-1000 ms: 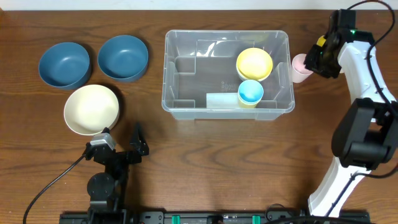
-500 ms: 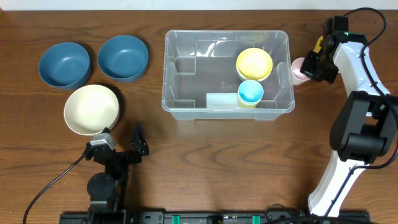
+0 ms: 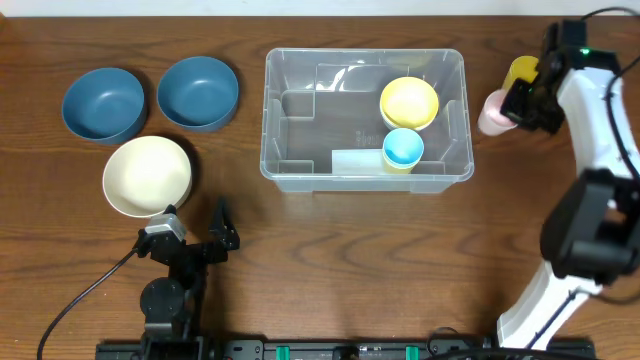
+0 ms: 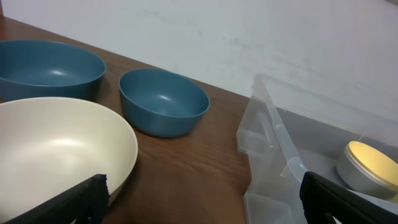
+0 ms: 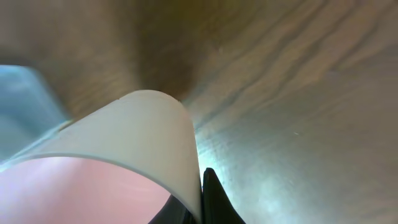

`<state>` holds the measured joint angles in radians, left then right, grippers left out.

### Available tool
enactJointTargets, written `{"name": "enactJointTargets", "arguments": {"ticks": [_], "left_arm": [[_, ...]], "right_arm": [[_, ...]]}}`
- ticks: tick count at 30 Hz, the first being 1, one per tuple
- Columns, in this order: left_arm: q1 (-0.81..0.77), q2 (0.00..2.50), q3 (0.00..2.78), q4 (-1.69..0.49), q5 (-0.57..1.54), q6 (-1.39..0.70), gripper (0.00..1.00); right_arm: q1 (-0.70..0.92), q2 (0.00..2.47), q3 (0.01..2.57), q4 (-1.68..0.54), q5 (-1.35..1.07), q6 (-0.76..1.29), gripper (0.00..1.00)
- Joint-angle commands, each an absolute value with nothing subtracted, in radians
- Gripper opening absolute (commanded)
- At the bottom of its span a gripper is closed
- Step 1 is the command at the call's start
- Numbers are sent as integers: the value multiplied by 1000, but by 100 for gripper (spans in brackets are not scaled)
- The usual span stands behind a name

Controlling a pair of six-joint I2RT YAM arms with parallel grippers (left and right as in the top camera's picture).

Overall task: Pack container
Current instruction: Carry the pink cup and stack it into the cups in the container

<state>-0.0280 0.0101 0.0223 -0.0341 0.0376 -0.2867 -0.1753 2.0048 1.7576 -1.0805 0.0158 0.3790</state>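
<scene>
Container [image 3: 300, 135]: yellow cup [image 3: 409, 102], blue cup [image 3: 403, 148] | right end effector [image 3: 508, 106] grips pink cup [image 3: 491, 114]

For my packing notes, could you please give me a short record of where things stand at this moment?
container: middle of table, open top
inside container: yellow cup, blue cup
pink cup: outside, right of container, held at its rim
right fingers: shut on pink cup
left fingers: open, empty, near cream bowl
left of container: two blue bowls, cream bowl
</scene>
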Motion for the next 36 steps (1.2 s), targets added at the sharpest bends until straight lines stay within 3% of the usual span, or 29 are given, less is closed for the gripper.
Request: {"name": "enactJointTargets", "arguments": {"ticks": [1,13,23,36], "left_arm": [[-30,4,4,-72,8,-270,98],[-30,4,4,-72,8,-270,98],[-30,4,4,-72,8,-270,98],[-30,4,4,-72,8,-270,98]], "right_arm": [[-175,1852,1765,-1093,16,387,1],[-19,1582,1765,-1142,-117,318,1],[226,1678,1745,-1159,-58,329,1],[309,1805,1737,-1224,-7,375,1]]}}
